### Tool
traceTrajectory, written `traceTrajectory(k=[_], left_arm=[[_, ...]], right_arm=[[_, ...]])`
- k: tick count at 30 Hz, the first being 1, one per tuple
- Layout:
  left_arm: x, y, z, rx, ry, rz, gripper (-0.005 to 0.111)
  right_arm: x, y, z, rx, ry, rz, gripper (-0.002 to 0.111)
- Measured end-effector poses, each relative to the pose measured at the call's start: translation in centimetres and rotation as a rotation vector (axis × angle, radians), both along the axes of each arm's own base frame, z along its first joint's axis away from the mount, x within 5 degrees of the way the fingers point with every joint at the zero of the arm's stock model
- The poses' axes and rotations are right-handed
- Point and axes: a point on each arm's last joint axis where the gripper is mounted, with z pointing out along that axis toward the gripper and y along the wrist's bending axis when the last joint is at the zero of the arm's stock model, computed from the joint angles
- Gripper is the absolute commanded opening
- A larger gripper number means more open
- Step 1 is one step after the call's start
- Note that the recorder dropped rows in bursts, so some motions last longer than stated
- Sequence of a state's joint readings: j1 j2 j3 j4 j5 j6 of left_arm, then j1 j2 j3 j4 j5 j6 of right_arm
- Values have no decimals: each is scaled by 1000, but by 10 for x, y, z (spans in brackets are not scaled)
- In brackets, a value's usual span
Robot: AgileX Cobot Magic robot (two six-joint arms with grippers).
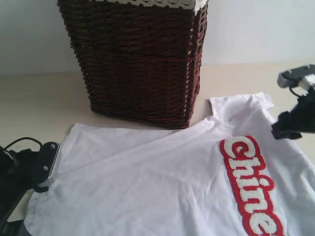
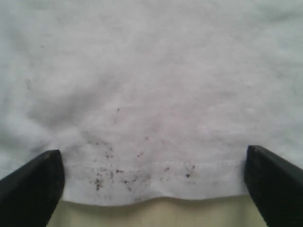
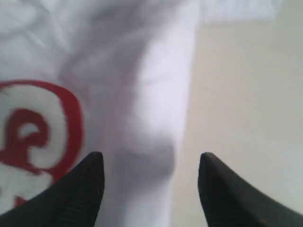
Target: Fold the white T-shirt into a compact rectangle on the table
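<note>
The white T-shirt (image 1: 162, 187) lies spread flat on the table (image 1: 39, 103), its red-outlined "Chinese" lettering (image 1: 248, 184) running down the right side. My left gripper (image 1: 47, 167) hovers at the shirt's left hem, open. In the left wrist view the speckled hem (image 2: 151, 179) spans the wide gap between the two black fingertips (image 2: 33, 184). My right gripper (image 1: 290, 123) hangs open over the shirt's right edge near the sleeve. In the right wrist view the shirt's edge (image 3: 151, 142) lies between its fingers (image 3: 80, 189), with bare table (image 3: 246, 94) beside it.
A tall dark wicker basket (image 1: 140, 59) with white lace trim stands on the table just behind the shirt, its base close to the upper edge and the sleeve (image 1: 241, 105). A pale wall rises behind the table.
</note>
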State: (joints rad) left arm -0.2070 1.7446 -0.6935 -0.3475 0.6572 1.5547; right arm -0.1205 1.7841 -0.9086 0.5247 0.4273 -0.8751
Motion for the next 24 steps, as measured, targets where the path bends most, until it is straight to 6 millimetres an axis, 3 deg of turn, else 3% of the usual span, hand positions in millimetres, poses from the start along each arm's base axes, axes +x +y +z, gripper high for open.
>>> traceTrajectory(k=[2,4,10,17,24], left_arm=[[0,0,0,0,0,0,100],[0,0,0,0,0,0,100],[0,0,0,0,0,0,100],[0,0,0,0,0,0,100],[0,0,0,0,0,0,100]], right_arm=[[-7,-20,-25,-30,34,-51,55],[-10,-28,-35,-33,58,-54,47],[-10,-26,-35,-5,58,-40,0],[-12,-19,-32,84,67,-19,0],[-23,-2,1,205,76,74,0]])
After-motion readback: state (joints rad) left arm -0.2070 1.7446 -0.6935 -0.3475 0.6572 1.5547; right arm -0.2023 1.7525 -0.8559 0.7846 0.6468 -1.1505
